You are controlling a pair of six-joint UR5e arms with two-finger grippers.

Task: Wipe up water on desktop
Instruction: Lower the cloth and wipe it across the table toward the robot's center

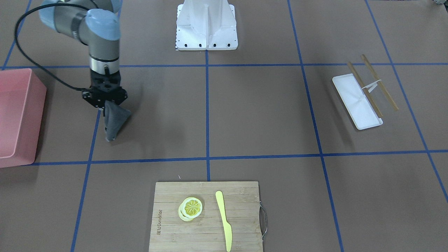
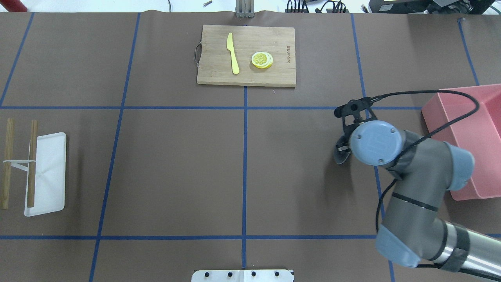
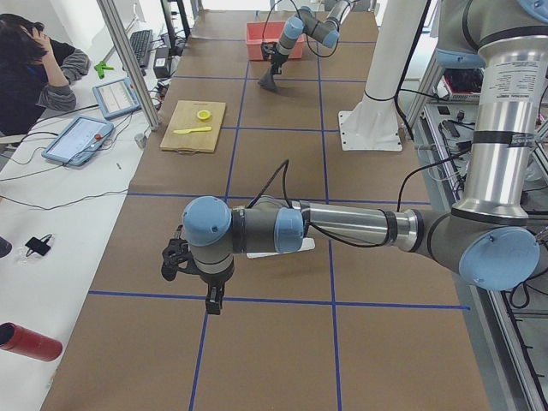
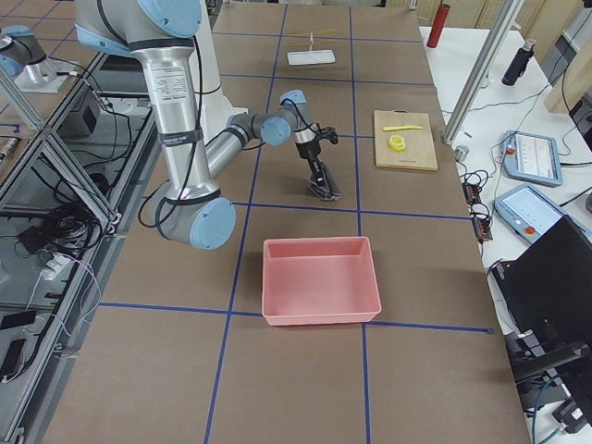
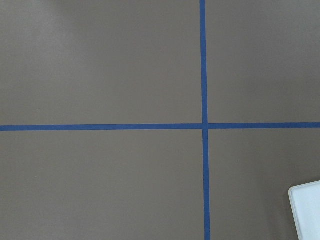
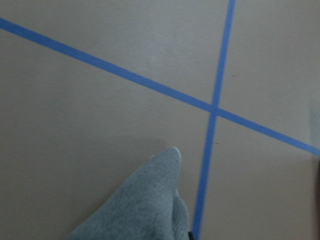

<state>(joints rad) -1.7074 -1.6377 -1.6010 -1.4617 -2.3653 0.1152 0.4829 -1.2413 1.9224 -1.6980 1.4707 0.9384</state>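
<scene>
My right gripper [image 1: 105, 104] is shut on a grey cloth [image 1: 114, 120] that hangs below it in a pointed fold. The cloth's lower tip [image 6: 170, 152] is close over the desktop [image 1: 259, 112], beside a crossing of blue tape lines; I cannot tell whether it touches. In the overhead view the wrist hides the fingers and only part of the cloth [image 2: 341, 154] shows. No water is discernible on the brown surface. My left gripper [image 3: 211, 306] hangs well above the desktop near a white tray [image 5: 307, 210]; I cannot tell whether it is open or shut.
A pink bin [image 1: 17, 115] stands close to the right arm. A bamboo cutting board [image 1: 175, 224] carries lemon slices [image 1: 190, 208] and a yellow knife [image 1: 224, 220]. The white tray [image 1: 357, 101] lies with chopsticks [image 1: 379, 82] across it. A person sits beside the table [image 3: 34, 77].
</scene>
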